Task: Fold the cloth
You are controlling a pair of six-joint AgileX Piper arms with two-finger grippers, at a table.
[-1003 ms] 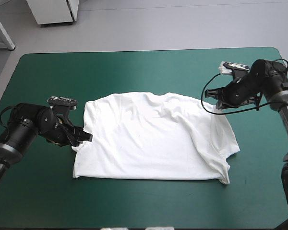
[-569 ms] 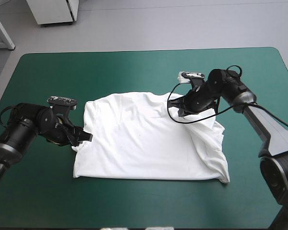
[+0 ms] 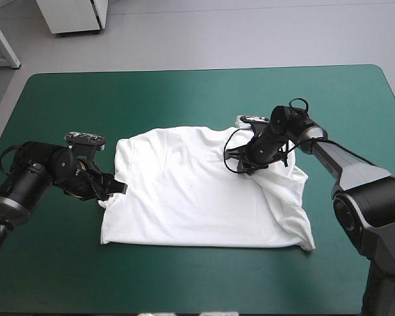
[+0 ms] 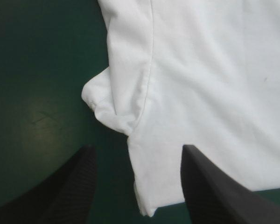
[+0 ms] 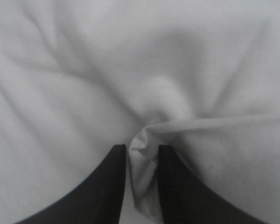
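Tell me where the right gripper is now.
In the high view the right gripper sits over the right half of the T-shirt, toward its far edge. Its wrist view shows it letting go of a fold.

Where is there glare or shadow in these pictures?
Left wrist view: a pale patch of glare on the teal-green cover, ahead of the open left fingers, beside the T-shirt. Right wrist view: soft shadows lie in the T-shirt's creases where the right fingers let it go. High view: even light, no glare.
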